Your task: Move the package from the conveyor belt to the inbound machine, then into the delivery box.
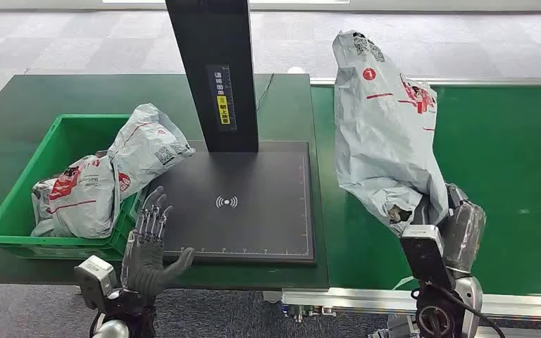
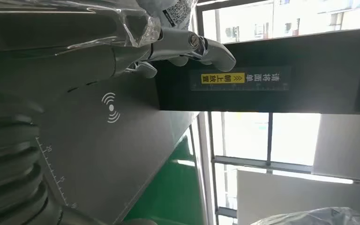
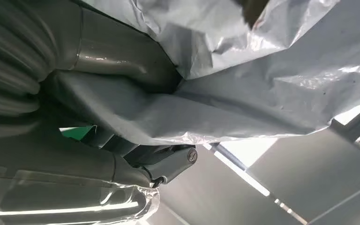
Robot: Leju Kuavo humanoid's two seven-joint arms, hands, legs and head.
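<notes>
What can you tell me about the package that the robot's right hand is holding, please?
The package is a grey plastic mailer bag with red printing, a red circle and black label marks. It looks soft and crumpled, its film creased and shiny. The right hand grips its lower end and holds it upright above the green conveyor belt, beside the inbound machine's black platform. Nothing else touches it.

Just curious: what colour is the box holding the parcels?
Bright green box, clearest in the head view.
</notes>
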